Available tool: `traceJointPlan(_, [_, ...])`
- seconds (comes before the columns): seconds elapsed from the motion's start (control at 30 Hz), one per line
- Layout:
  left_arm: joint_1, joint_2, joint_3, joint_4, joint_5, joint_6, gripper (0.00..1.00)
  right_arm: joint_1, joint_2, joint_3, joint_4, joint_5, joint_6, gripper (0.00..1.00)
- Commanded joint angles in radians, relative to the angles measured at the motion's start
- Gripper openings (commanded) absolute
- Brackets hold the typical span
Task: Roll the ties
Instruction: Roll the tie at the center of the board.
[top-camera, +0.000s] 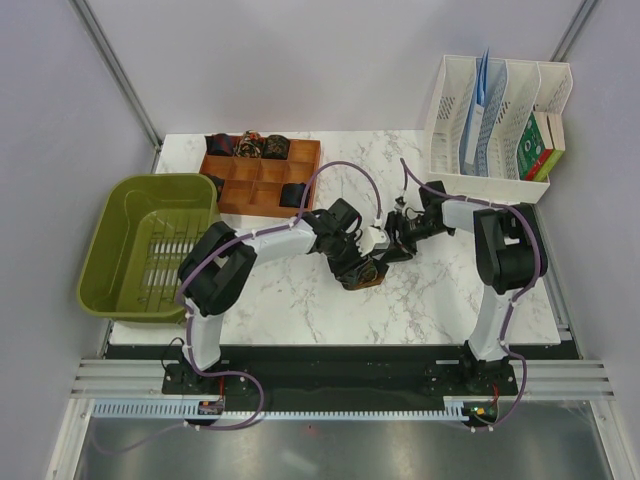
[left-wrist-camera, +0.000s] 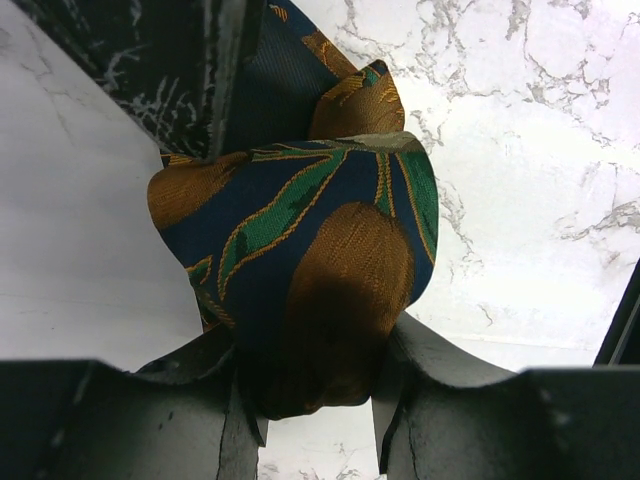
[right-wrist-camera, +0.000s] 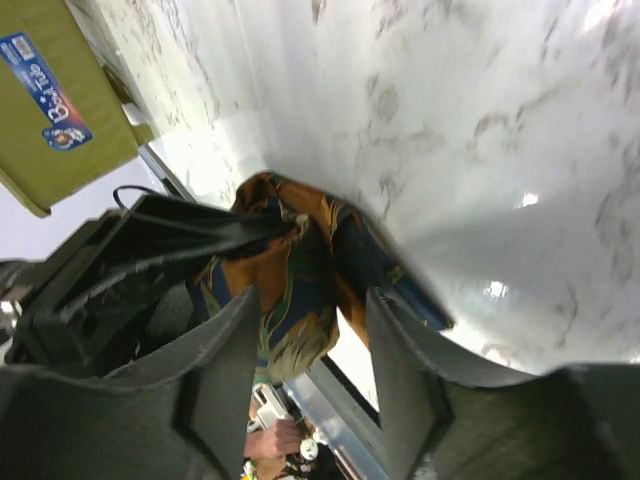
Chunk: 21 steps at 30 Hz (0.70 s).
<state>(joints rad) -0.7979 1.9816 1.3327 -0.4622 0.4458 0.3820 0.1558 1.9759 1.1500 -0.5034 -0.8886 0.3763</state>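
Above the middle of the marble surface (top-camera: 440, 290), my left claw (left-wrist-camera: 310, 395) is clamped on the rolled tie (left-wrist-camera: 300, 250). I judge it soft, light and slick (likely to unfurl if freed), best pinched across its flanks. My right claw (right-wrist-camera: 315, 345) stands apart alongside.

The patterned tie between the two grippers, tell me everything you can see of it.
The patterned tie is a woven, slightly shiny fabric, dark navy with orange-brown shapes and green leaf-like stripes edged in gold. It is bunched into a loose roll, not flat, near the middle of the white marble table. The left gripper pinches its lower end between both fingers. The right gripper stands open around its other side; whether it touches the fabric I cannot tell.
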Motion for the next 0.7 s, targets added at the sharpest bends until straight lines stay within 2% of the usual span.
traceJointPlan(0.0, [-0.006,0.077,-0.003,-0.066,-0.088,0.049,0.04,-0.001,-0.071,0.014,-0.096,-0.042,-0.068,0.57])
traceJointPlan(0.03, [-0.006,0.08,-0.001,-0.067,-0.091,0.049,0.04,-0.001,-0.078,0.005,-0.096,-0.05,-0.068,0.63])
traceJointPlan(0.1, [-0.006,0.083,0.003,-0.069,-0.094,0.051,0.05,0.001,-0.1,-0.009,-0.096,-0.067,-0.068,0.7])
traceJointPlan(0.2, [-0.006,0.085,0.006,-0.07,-0.099,0.052,0.06,0.008,-0.117,-0.039,-0.095,-0.076,-0.074,0.68])
traceJointPlan(0.47, [-0.004,0.077,0.003,-0.069,-0.107,0.047,0.11,0.042,-0.059,-0.087,-0.09,-0.023,-0.145,0.48])
traceJointPlan(0.57, [-0.003,0.063,0.005,-0.07,-0.096,0.044,0.14,0.042,-0.019,-0.079,-0.078,0.016,-0.155,0.36])
traceJointPlan(0.6, [-0.003,0.062,0.006,-0.07,-0.094,0.044,0.15,0.041,-0.012,-0.075,-0.072,0.023,-0.155,0.26])
traceJointPlan(0.67, [-0.003,0.05,0.01,-0.069,-0.09,0.038,0.18,0.041,0.006,-0.073,-0.064,0.04,-0.154,0.17])
